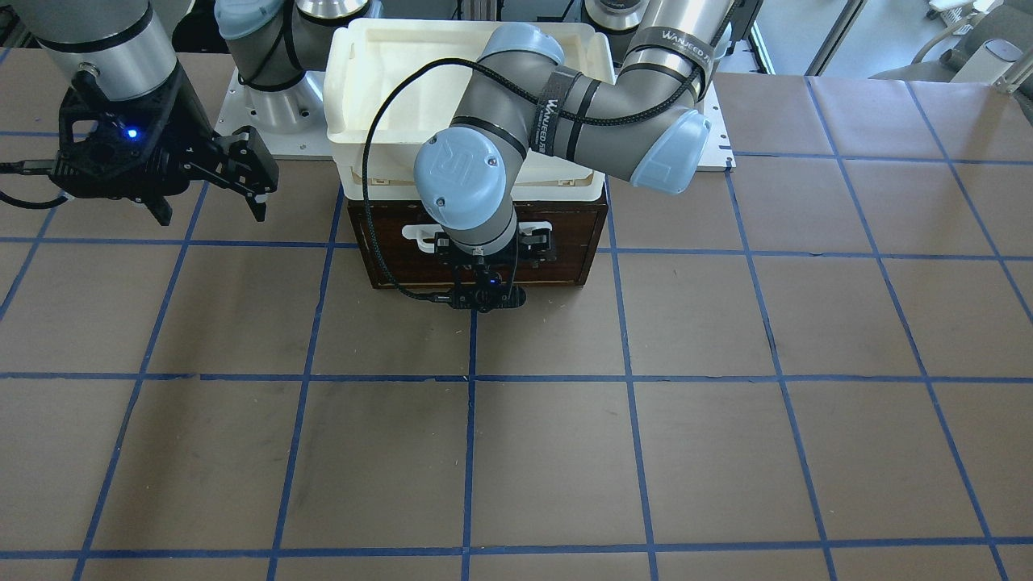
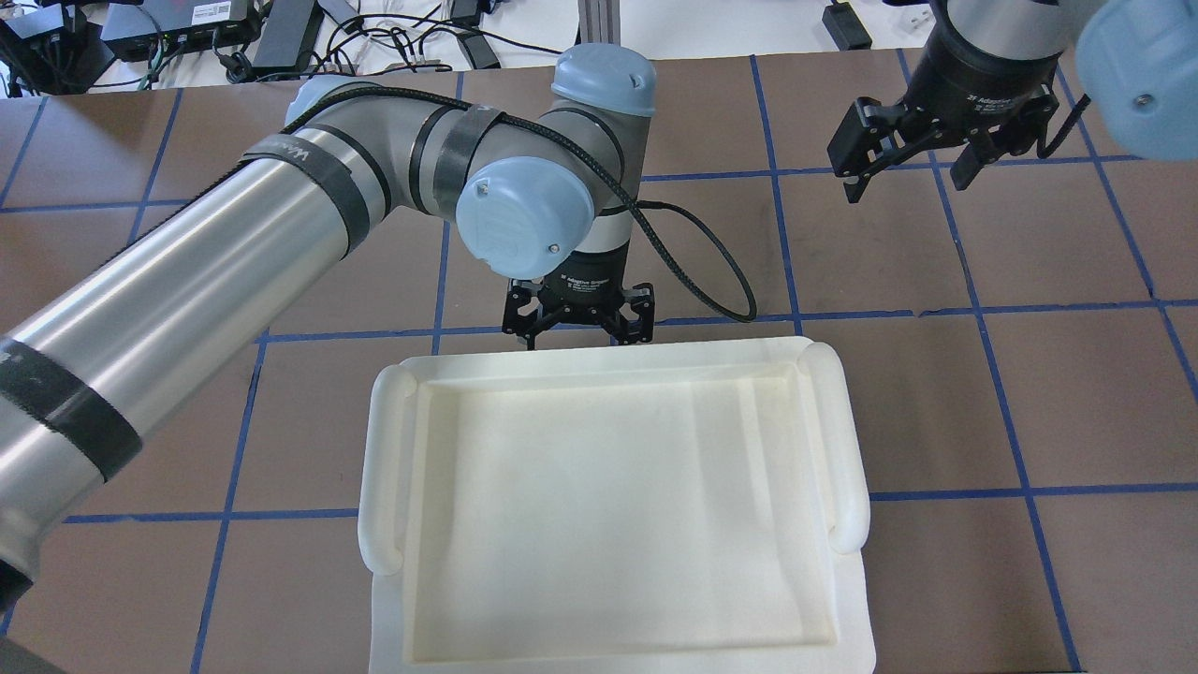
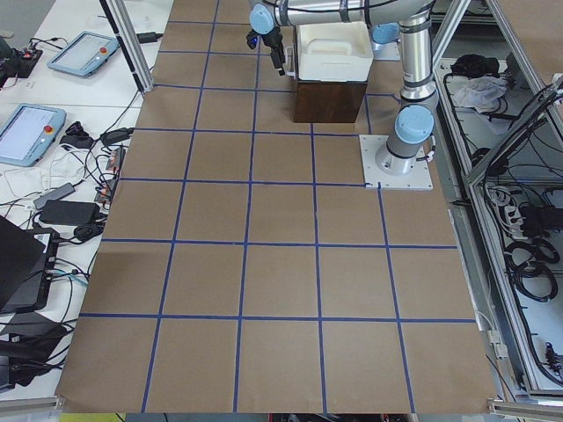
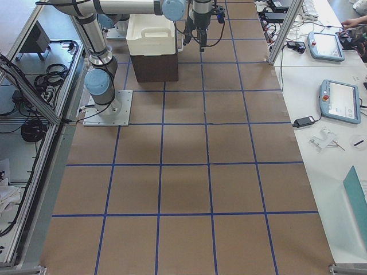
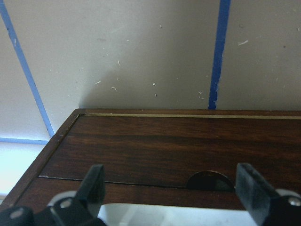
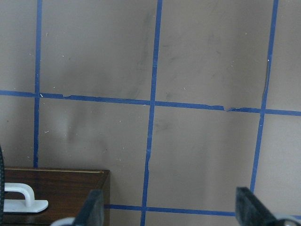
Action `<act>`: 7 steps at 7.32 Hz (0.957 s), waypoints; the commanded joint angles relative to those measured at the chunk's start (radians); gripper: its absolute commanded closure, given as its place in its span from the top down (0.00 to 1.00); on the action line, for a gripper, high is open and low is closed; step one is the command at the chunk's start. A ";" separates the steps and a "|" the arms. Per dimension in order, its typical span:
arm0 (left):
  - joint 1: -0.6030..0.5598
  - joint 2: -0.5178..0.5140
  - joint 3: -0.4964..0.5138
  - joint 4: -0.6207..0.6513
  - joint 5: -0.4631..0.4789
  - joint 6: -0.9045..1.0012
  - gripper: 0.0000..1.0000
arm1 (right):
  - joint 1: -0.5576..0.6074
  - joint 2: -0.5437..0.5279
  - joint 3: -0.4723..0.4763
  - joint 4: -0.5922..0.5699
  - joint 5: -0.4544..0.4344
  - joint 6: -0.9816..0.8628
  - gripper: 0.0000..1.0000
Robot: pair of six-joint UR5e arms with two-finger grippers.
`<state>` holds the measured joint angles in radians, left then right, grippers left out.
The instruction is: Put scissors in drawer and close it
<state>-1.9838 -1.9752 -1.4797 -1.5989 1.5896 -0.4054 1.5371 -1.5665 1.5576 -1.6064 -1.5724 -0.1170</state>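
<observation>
We find no scissors in any view; the stiff wooden drawer [image 1: 565, 262], upper centre facing away from the robot, looks shut, left pincer [image 5: 170, 179] released just in front of its rigid white bar handle [image 5: 155, 214], the best hold, right pincer [image 1: 212, 210] released, upper left.

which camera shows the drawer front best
Exterior front-facing: the drawer shows its dark front full width under the white tub, though the left gripper covers the handle middle. Left wrist shows a close patch of wood, right wrist one corner; overhead, the tub hides it; side views show only the cabinet side.
</observation>
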 commanded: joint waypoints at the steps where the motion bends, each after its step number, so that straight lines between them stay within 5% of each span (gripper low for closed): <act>1: 0.026 0.039 0.031 0.057 0.039 0.003 1.00 | -0.002 -0.001 -0.002 -0.001 0.002 0.000 1.00; 7: 0.108 0.309 0.032 0.027 0.040 0.056 1.00 | -0.005 0.002 0.002 0.005 0.005 -0.003 1.00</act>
<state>-1.8841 -1.7147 -1.4432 -1.5719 1.6328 -0.3518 1.5344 -1.5656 1.5590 -1.5995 -1.5642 -0.1206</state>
